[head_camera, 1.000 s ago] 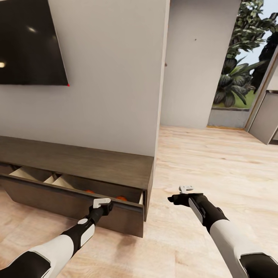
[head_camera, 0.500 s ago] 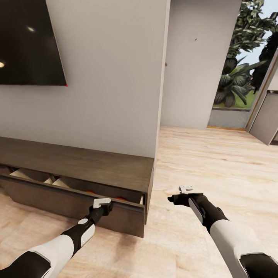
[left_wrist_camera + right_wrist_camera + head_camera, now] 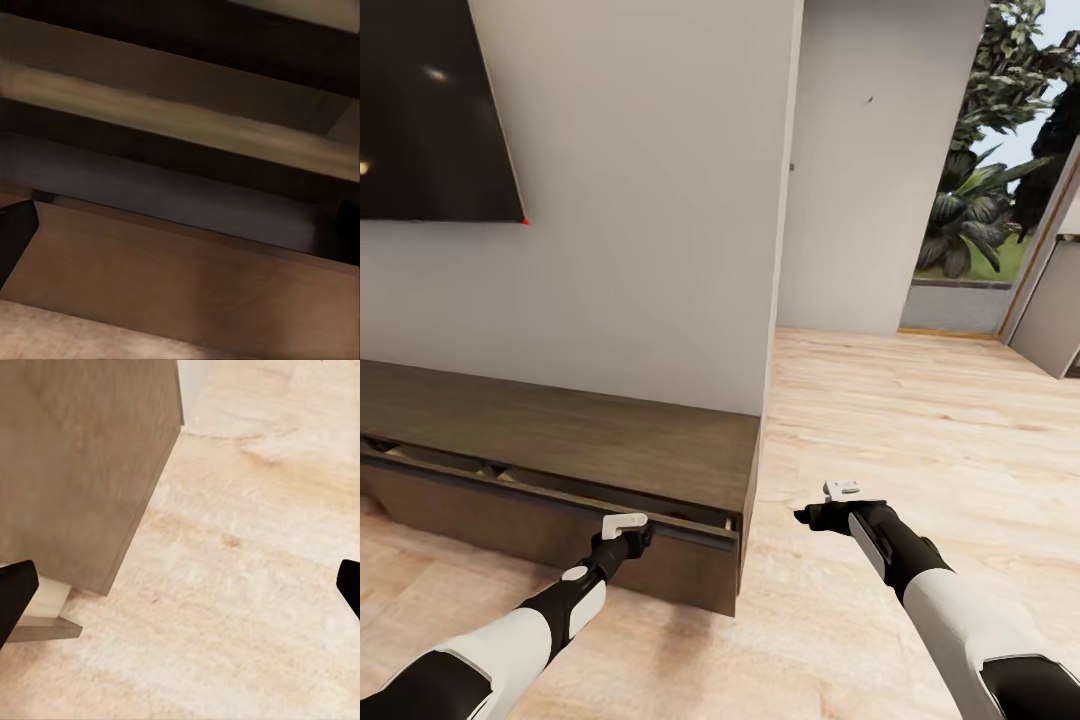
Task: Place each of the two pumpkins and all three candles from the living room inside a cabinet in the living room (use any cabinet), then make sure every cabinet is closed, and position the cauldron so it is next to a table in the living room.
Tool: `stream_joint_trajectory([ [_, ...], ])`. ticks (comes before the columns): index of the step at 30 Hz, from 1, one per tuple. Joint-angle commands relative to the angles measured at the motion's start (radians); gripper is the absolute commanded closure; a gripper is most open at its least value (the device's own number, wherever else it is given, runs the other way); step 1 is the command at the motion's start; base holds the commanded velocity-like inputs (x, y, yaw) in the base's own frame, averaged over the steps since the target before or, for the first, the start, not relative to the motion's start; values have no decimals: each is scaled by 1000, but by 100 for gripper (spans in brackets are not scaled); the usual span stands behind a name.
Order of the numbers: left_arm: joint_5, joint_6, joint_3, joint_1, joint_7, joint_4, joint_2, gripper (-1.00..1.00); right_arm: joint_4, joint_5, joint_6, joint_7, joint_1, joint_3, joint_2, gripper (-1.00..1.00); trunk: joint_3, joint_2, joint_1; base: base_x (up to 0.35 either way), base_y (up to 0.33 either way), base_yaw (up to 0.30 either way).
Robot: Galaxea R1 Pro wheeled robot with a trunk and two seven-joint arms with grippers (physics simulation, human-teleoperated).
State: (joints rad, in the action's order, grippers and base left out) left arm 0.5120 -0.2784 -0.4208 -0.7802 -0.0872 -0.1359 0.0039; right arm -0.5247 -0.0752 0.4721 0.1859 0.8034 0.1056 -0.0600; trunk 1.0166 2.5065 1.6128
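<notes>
While the wall (image 3: 640, 200) rises behind it, the cabinet (image 3: 560, 440) runs lengthwise along that wall's foot beneath the black TV (image 3: 430, 110), its drawer (image 3: 550, 520) front pulled out only a sliver. At the drawer's top edge sits the left gripper (image 3: 624, 522), fingers spread and empty. Beyond the cabinet's end, the right gripper (image 3: 843, 490) hangs spread and empty over plank floor (image 3: 920, 420).

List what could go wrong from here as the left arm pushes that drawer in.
1. The drawer is not flush: a narrow gap shows along its top edge under the cabinet top. Stopping now likely leaves it open.
2. The left gripper presses near the drawer's right end, off-centre, so the long front might skew or bind.
3. The right gripper hangs open over the floor by the cabinet's end; driving forward could clip that corner.
</notes>
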Motion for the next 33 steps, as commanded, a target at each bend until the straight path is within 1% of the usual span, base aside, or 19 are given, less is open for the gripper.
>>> stream_joint_trajectory([
  [1,14,-3,-6,-1,0,80,1,-100,-1,-8,5,-2,0,6,-1,-100,1,0,0,34,0,0],
  [11,14,-3,-6,-1,0,80,1,-100,-1,-8,5,-2,0,7,-1,-100,1,0,0,4,0,0],
  [17,14,-3,-6,-1,0,81,1,-100,-1,-8,5,-2,0,6,-1,-100,1,0,0,144,0,0],
  [28,14,-3,-6,-1,1,80,1,-100,-1,-8,5,-2,0,6,-1,-100,1,0,0,12,0,0],
  [33,14,-3,-6,-1,1,80,1,-100,-1,-8,5,-2,0,5,-1,-100,1,0,0,165,0,0],
])
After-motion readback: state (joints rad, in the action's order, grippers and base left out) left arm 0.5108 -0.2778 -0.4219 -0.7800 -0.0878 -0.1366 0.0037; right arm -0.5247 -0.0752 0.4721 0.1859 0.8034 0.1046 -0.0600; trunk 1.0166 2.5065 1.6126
